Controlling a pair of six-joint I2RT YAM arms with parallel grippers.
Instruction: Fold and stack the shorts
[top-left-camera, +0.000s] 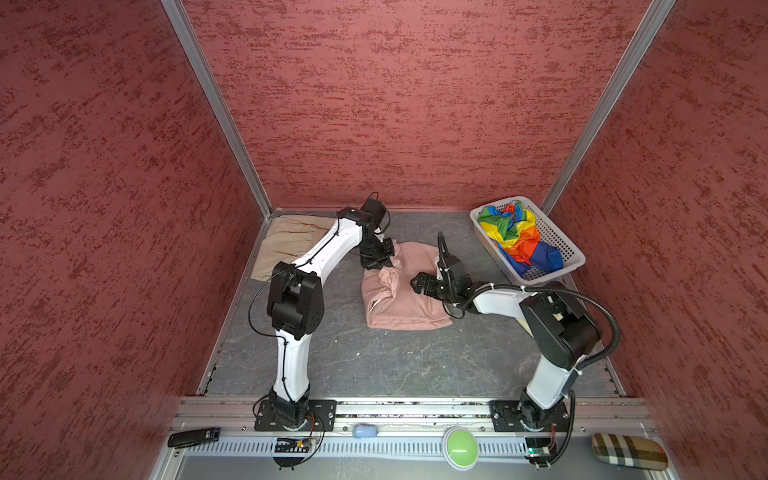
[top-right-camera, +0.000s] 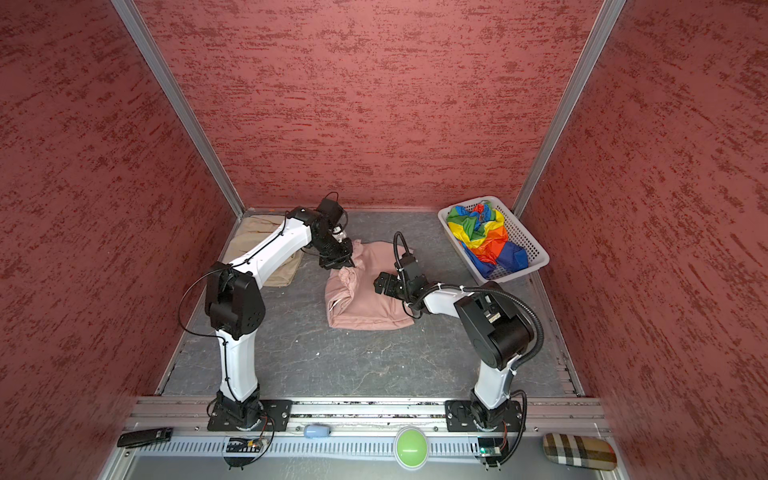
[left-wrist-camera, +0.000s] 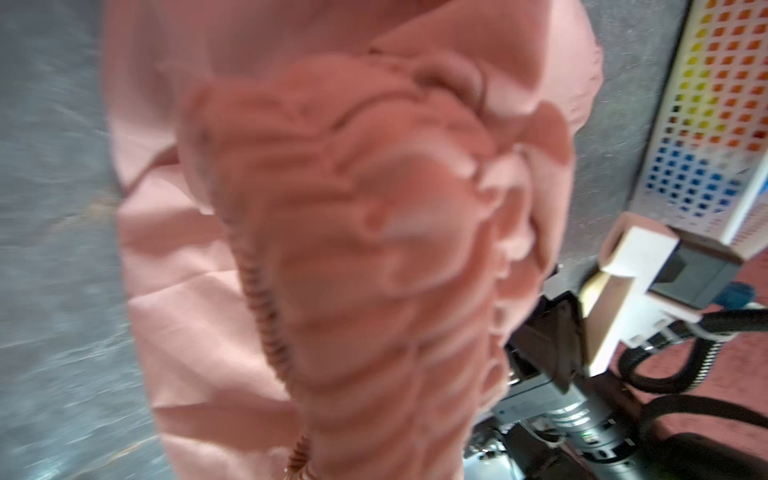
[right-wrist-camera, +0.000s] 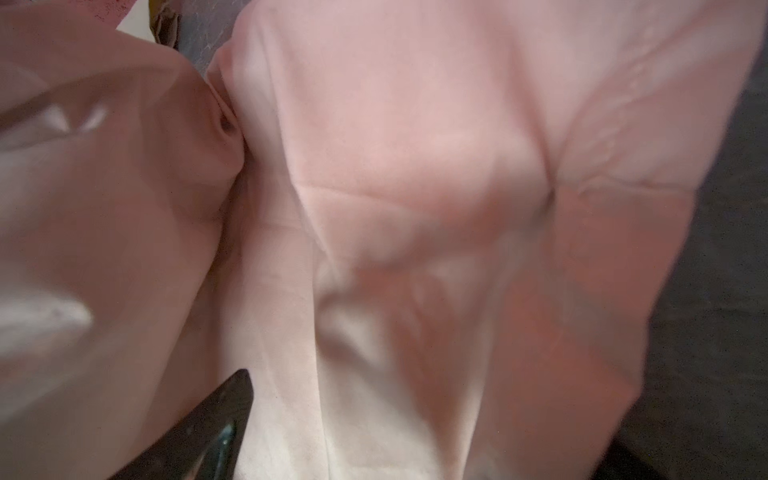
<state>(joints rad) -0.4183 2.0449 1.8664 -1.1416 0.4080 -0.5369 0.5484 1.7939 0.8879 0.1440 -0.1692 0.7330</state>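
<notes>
The pink shorts lie roughly folded, gathered along one edge.

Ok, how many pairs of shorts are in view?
3: beige shorts in the far-left corner, pink shorts in the middle, rainbow shorts in the white basket at far right. Others could hide beneath them.

Left arm: white rounded shells, chunky black joint housings, a thin black wire looping off it.
Right arm: same white and black, with a thick ribbed black hose and white zip ties.
Base plates: black, screws at the corners.
Grippers: the left gripper and right gripper are mostly black.
</notes>
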